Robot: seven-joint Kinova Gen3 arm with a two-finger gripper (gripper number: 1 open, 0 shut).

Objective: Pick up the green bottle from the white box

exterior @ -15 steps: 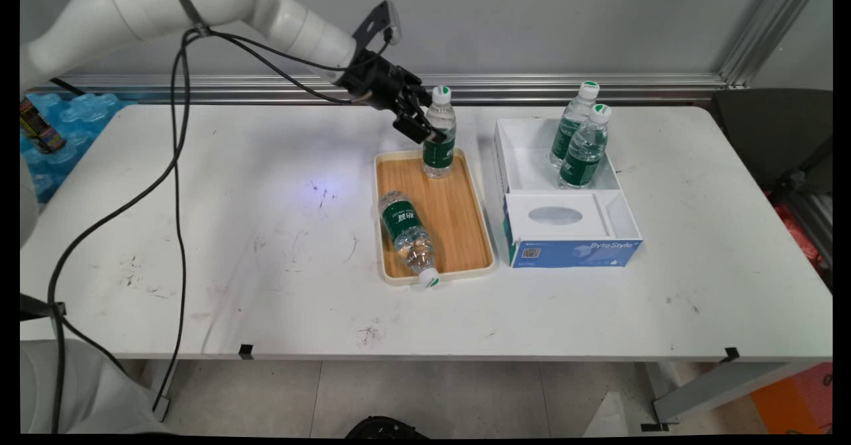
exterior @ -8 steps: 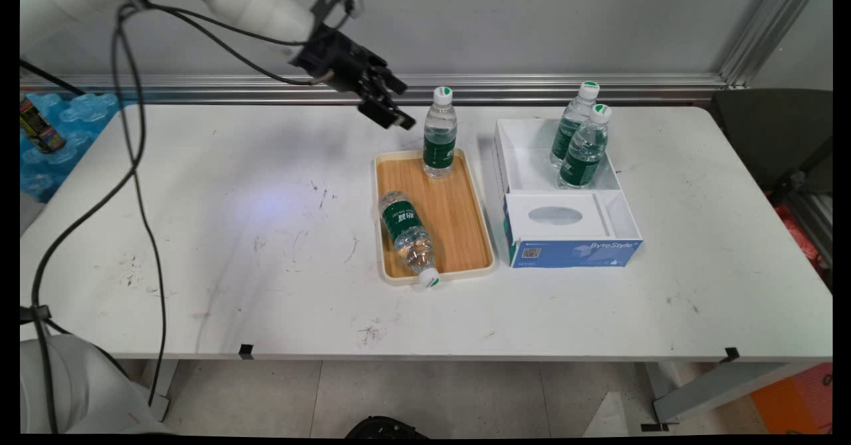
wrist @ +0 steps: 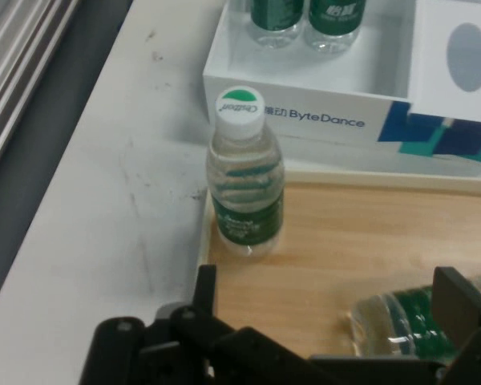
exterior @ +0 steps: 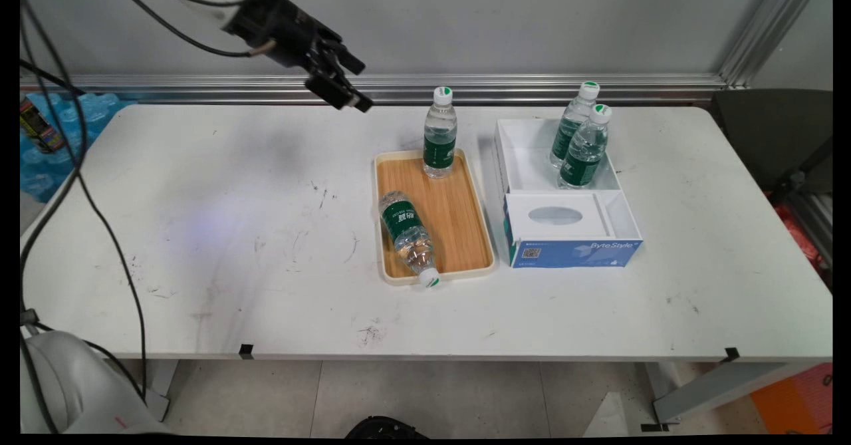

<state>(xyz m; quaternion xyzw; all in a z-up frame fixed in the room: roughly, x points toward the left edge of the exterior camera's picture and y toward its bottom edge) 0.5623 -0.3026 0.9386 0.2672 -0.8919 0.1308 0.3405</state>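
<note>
Main view: hand (exterior: 346,86) open, empty; nearest bottle (exterior: 439,132) upright, cap up.

The bench (exterior: 199,232) is white with dark scuffs. The tray (exterior: 459,222) has a cream rim and a light wood-grain floor. Both bottles on it, one upright (exterior: 439,132) and one lying (exterior: 405,229), are clear with dark green labels and white caps marked green. The two bottles (exterior: 582,142) in the box look the same. The box (exterior: 572,245) is white inside, with a blue front printed in white letters and a grey oval on its white insert. The gripper (exterior: 349,82) is black.
</note>
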